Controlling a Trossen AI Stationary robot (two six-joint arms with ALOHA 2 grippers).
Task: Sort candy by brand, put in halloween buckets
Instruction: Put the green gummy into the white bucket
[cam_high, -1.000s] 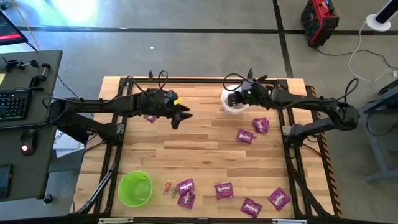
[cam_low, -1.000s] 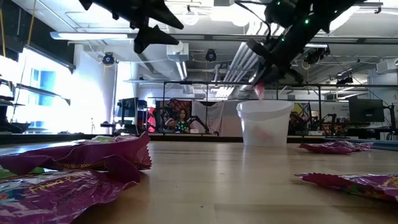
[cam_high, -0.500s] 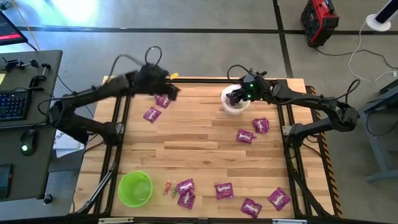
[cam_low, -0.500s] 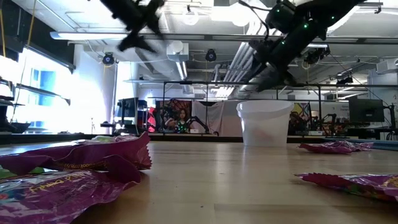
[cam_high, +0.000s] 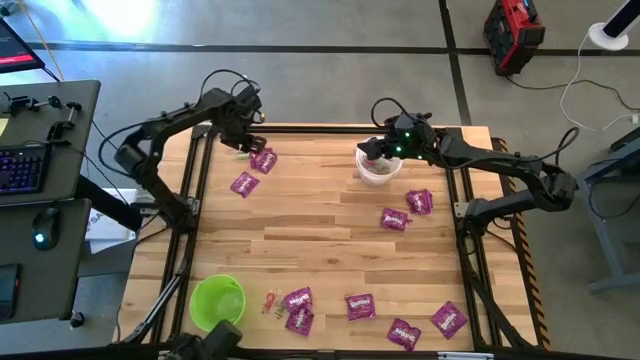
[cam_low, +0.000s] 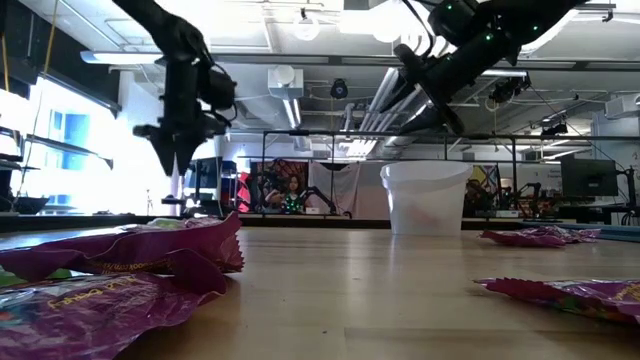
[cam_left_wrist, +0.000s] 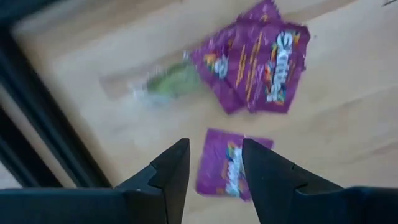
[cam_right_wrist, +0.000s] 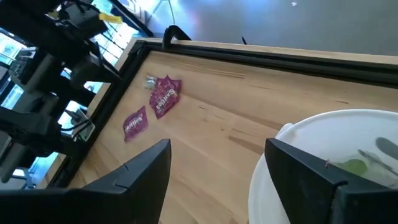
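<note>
Wooden counter (cam_high: 330, 240) held packets (cam_high: 263, 160) just under your left claw (cam_high: 243, 143), fingers apart, while your right claw (cam_high: 383, 152) gaped over the white bucket (cam_high: 377, 176).

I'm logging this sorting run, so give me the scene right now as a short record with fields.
left gripper: fingers open, empty, above the purple Skittles packets near the table's far left corner
right gripper: fingers open, empty, over the white bucket
white bucket contents: a green sweet
lime green bucket: near left edge
loose packets: several along the near edge
</note>
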